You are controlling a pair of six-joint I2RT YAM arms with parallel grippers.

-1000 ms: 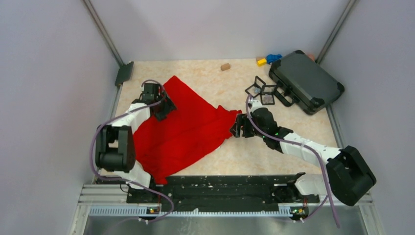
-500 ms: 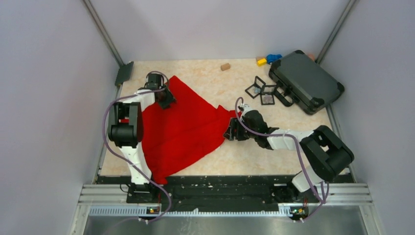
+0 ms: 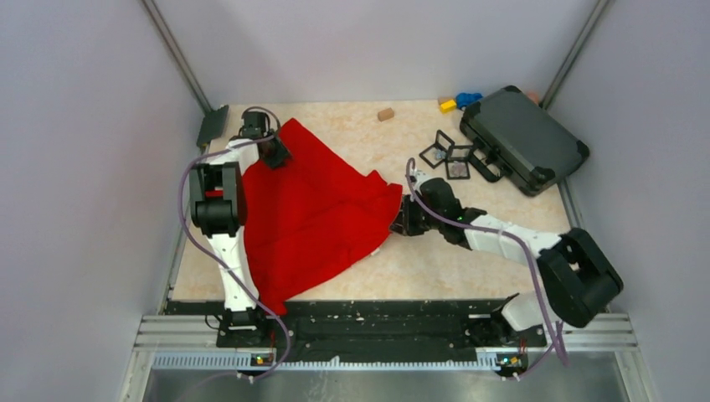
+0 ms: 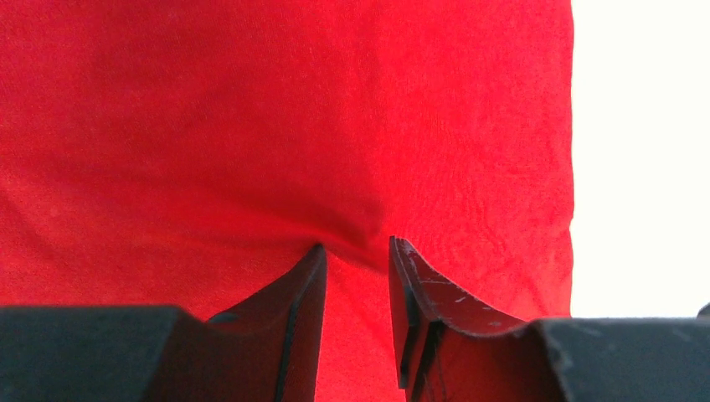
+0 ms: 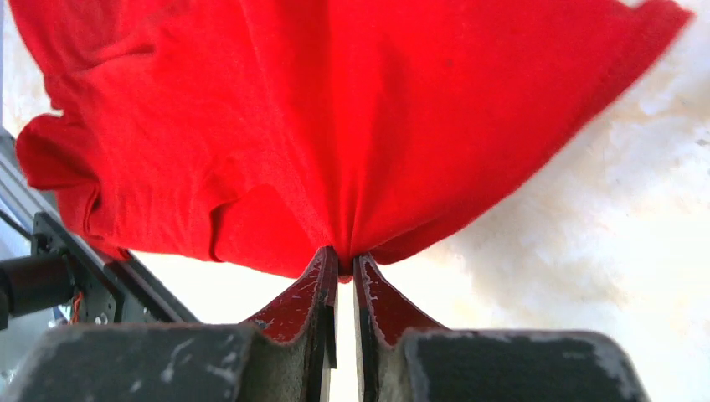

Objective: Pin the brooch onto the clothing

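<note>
The clothing (image 3: 310, 213) is a large bright red cloth spread flat across the left half of the table. My left gripper (image 3: 278, 156) sits on its far left corner. In the left wrist view this gripper (image 4: 356, 244) has its jaws narrowed on a raised fold of the clothing (image 4: 251, 126). At the clothing's right corner my right gripper (image 3: 399, 223) is a little above the table. In the right wrist view it (image 5: 345, 255) is shut on a pinched edge of the clothing (image 5: 377, 109), which fans out from the tips. The brooch is out of view.
A black case (image 3: 523, 138) lies at the far right, with black square frames (image 3: 448, 155) beside it. A small brown block (image 3: 385, 114) and yellow and blue pieces (image 3: 459, 102) lie along the back edge. A dark plate (image 3: 213, 126) leans at the far left corner.
Only the right gripper has closed onto the clothing. The left one moved toward the far left corner. The right one pinched the right edge, and the cloth now lies more stretched between them.
</note>
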